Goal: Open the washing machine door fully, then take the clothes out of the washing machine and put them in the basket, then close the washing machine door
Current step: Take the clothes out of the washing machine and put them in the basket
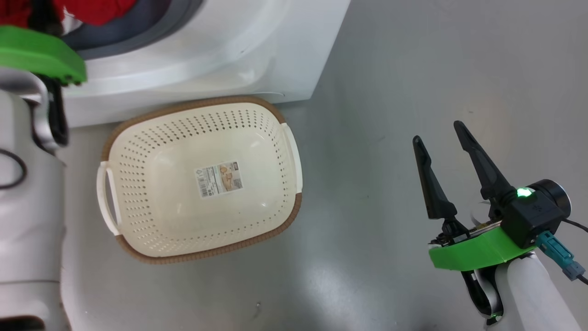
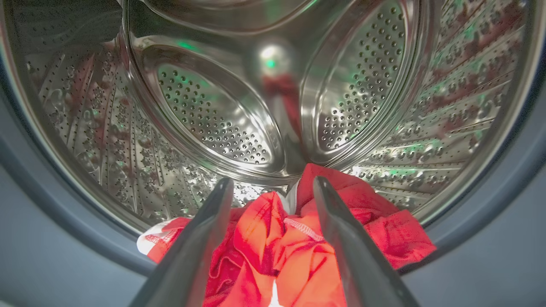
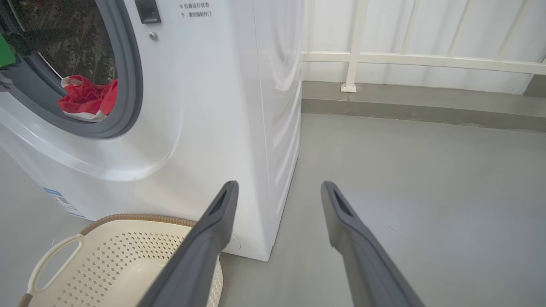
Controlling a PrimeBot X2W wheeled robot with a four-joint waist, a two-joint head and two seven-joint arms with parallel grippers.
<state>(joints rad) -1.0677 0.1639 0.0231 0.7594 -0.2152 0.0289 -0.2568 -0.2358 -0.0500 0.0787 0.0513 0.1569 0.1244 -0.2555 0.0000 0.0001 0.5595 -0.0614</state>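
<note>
The left arm reaches to the washing machine (image 1: 206, 50). Its left gripper (image 2: 272, 181) is spread wide at the mouth of the drum (image 2: 213, 119), fingers straddling the clothes (image 2: 264, 247) unclamped. The right gripper (image 1: 436, 131) hovers over the floor (image 1: 390, 69) at the right, wide and holding nothing. The basket (image 1: 183, 106) bears 1 barcode sticker (image 1: 219, 178). The Chinese print (image 3: 194, 9) and the blue label (image 3: 59, 200) are too small to read. The clothes, bright red with white trim, lie crumpled at the drum's near lip. The cream basket stands just before the machine.
</note>
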